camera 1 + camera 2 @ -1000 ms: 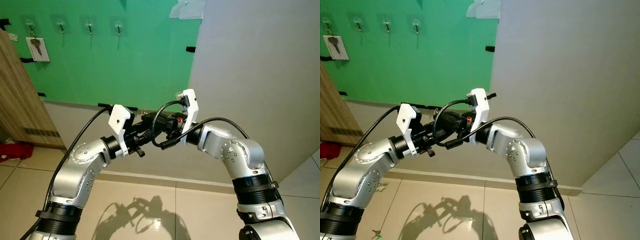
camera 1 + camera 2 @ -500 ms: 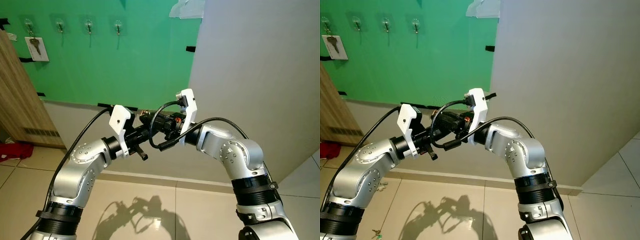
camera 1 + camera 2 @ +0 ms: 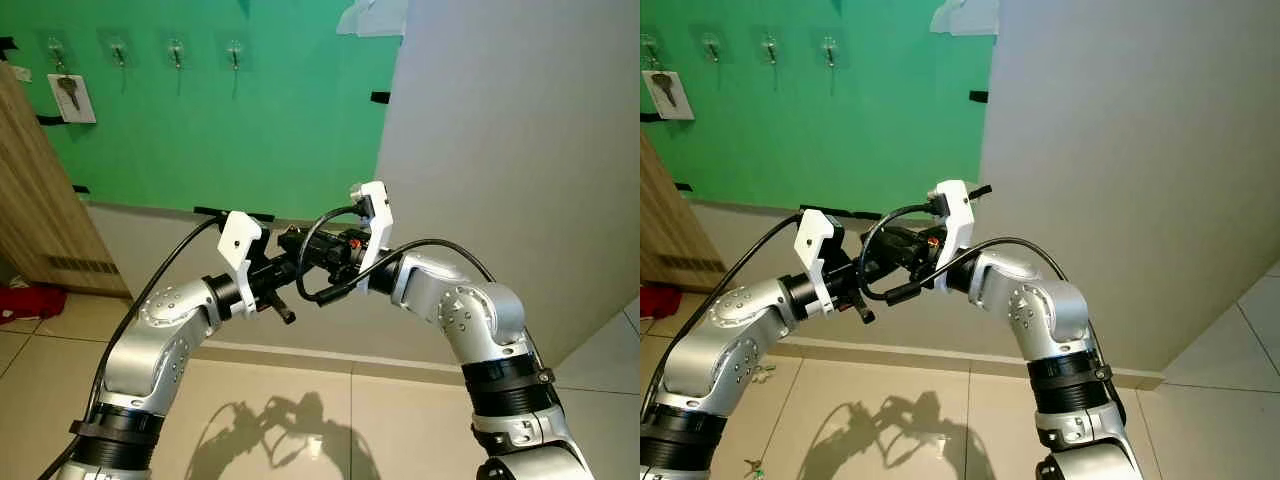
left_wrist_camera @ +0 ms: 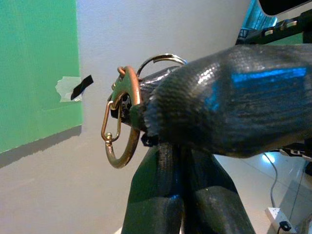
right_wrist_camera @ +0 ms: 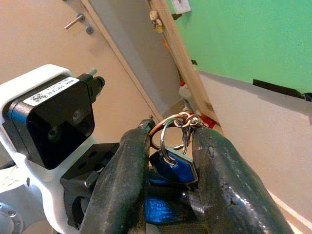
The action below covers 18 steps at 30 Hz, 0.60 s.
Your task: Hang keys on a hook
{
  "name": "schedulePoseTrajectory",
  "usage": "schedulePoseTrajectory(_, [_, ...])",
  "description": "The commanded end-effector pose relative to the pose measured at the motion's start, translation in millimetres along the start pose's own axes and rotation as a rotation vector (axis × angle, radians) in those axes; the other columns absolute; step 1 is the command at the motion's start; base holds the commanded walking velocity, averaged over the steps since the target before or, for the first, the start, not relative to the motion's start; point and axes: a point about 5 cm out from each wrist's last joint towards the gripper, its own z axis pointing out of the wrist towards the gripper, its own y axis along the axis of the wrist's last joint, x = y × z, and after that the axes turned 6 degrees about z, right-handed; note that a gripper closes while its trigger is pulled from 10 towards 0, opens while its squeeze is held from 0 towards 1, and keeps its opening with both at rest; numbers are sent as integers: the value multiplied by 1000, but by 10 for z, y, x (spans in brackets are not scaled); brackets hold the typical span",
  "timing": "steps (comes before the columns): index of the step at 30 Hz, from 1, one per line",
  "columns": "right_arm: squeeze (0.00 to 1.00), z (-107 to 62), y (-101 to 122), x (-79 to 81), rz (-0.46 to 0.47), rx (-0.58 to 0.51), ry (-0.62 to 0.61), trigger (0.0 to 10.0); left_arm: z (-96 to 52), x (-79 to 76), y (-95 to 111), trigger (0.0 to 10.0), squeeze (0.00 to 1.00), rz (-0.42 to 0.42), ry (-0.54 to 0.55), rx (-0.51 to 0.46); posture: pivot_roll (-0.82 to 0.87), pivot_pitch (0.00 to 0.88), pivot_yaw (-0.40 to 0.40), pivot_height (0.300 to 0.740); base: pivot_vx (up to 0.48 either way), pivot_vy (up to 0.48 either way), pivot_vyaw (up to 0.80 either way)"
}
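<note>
Between our two tools, at chest height before the grey wall (image 3: 500, 130), hang the keys (image 5: 174, 165): a blue-headed key on thin silver rings (image 5: 168, 141), joined to a brass carabiner clip (image 4: 119, 124) with a rounded hook end. We see the right tool (image 5: 168, 161) clenched on the bunch, its two long black rubbery fingers (image 5: 222, 180) pressing the blue key head from either side, with the rings standing up between the tips. From the left wrist view, the left tool (image 4: 183, 161) has its two dark fingers pressed together, with the right tool's thick textured finger lying across them; the brass clip and a silver ring poke out beside it. Whether the left tool itself pinches any of the keys we cannot tell.

In the head views the left tool (image 3: 285, 290) and the right tool (image 3: 300, 245) meet tip to tip, white camera brackets on both wrists, black cables looping from the smooth silver arms.

Beyond them, a matte green panel (image 3: 250, 110) carries a row of small clear hooks (image 3: 177, 52) near its top; the leftmost hook bears a single key on a white card (image 3: 72, 97). A wooden board (image 3: 40, 200) leans at the left, and glossy beige floor tiles (image 3: 330, 420) show the arms' shadow.
</note>
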Motion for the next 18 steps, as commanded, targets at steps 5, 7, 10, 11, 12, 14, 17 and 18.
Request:
schedulePoseTrajectory(5, [1000, -16, 41, -42, -8, -40, -36, 10000, 33, 12, 89, 0, 0, 25, -3, -29, -33, 0, -15, 740, 0, 0, 0])
schedulePoseTrajectory(7, [1000, -39, 99, -77, -95, -65, -78, 10000, 32, 13, 89, 0, 0, 25, -2, -27, -32, 0, -14, 740, 0, 0, 0])
schedulePoseTrajectory(10, [1000, -75, 142, -136, -207, -63, -129, 10000, 28, 12, 86, 0, 0, 28, -3, -23, -33, 0, -14, 740, 0, 0, 0])
schedulePoseTrajectory(11, [1000, -83, 148, -152, -211, -67, -137, 10000, 27, 12, 85, 0, 0, 29, -2, -22, -33, 0, -13, 740, 0, 0, 0])
schedulePoseTrajectory(12, [1000, -83, 148, -152, -211, -67, -137, 10000, 27, 12, 85, 0, 0, 29, -2, -22, -33, 0, -13, 740, 0, 0, 0])
schedulePoseTrajectory(14, [1000, -96, 167, -183, -201, -85, -156, 10000, 26, 12, 82, 0, 0, 30, -2, -20, -33, 0, -12, 740, 0, 0, 0])
schedulePoseTrajectory(17, [1000, -109, 210, -220, -191, -123, -187, 10000, 26, 10, 79, 0, 0, 32, -2, -18, -33, 0, -12, 740, 0, 0, 0])
schedulePoseTrajectory(18, [1000, -109, 210, -220, -191, -123, -187, 10000, 26, 10, 79, 0, 0, 32, -2, -18, -33, 0, -12, 740, 0, 0, 0])
